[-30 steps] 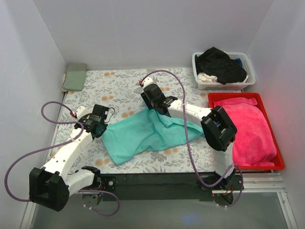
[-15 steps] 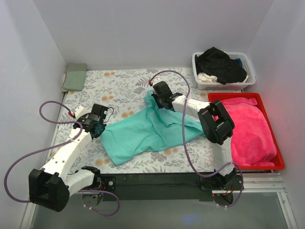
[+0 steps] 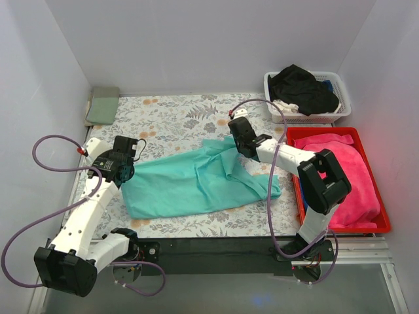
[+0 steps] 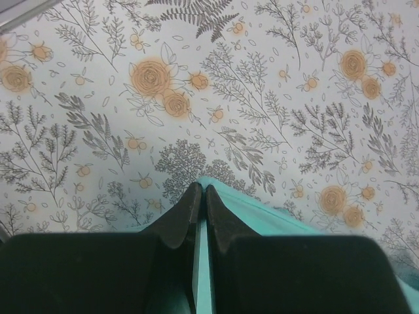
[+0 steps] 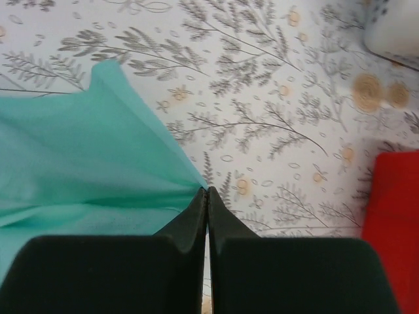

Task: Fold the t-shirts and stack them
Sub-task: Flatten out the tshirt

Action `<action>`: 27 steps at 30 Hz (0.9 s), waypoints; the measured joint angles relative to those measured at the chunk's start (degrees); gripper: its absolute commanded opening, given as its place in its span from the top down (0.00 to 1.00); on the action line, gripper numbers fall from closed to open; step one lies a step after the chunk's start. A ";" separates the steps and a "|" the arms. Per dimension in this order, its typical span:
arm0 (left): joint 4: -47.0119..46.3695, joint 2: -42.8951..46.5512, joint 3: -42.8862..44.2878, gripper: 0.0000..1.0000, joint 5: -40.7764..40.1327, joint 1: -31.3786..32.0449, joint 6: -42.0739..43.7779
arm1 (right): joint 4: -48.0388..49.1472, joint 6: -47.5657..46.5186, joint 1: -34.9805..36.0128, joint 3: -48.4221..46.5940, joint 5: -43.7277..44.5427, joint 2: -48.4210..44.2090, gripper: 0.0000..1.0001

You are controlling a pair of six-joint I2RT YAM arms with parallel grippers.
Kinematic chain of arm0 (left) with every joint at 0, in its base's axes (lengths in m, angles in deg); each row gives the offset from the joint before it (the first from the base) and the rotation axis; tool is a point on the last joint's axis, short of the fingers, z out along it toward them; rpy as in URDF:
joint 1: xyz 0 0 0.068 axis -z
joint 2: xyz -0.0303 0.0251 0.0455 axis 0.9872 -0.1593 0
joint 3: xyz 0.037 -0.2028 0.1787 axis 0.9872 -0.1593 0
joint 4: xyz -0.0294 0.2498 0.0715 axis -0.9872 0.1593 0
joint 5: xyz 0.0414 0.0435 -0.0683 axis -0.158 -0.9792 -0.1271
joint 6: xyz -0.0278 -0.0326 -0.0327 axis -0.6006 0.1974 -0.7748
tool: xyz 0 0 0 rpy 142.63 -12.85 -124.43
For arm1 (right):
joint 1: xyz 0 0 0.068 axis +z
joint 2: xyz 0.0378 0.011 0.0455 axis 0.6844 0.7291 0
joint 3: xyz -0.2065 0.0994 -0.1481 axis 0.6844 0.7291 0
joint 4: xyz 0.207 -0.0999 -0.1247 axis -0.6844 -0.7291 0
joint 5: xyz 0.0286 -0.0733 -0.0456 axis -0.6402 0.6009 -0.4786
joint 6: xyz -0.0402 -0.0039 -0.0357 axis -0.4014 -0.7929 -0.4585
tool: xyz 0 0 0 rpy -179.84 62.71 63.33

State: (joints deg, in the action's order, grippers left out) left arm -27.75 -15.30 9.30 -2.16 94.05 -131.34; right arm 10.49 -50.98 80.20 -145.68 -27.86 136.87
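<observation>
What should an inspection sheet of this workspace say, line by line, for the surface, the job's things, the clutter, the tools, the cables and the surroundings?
Surface: table cover with a fern-and-flower pattern, lying flat.
Job's things: teal t-shirt stretched out, wrinkled, not folded; black t-shirt heaped in the white basket; sage-green t-shirt folded at the far left corner.
Clutter: red tray holding a pink cloth.
Grippers: left tool shut on the teal shirt's left end; right tool shut on its far right edge.
Cables: purple cables loop from both arms; no snag seen.
Surroundings: white walls on three sides.
</observation>
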 measured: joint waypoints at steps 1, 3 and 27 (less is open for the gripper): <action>0.35 0.15 0.00 1.00 -0.37 -0.20 0.15 | -0.09 0.44 -0.44 0.90 0.83 -1.11 0.99; 0.87 0.28 0.00 1.00 -0.81 -0.59 0.42 | -0.52 1.60 -1.27 2.36 2.03 -2.58 0.99; -1.18 1.66 -5.49 1.00 8.02 -1.49 2.32 | -14.05 10.29 -3.30 -3.45 -2.08 -2.16 0.58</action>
State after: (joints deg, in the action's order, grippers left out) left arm -28.93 -13.64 3.82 5.86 92.56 -129.03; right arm -3.56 -40.69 76.90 -149.13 -29.94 134.71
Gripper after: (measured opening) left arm 0.020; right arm 0.423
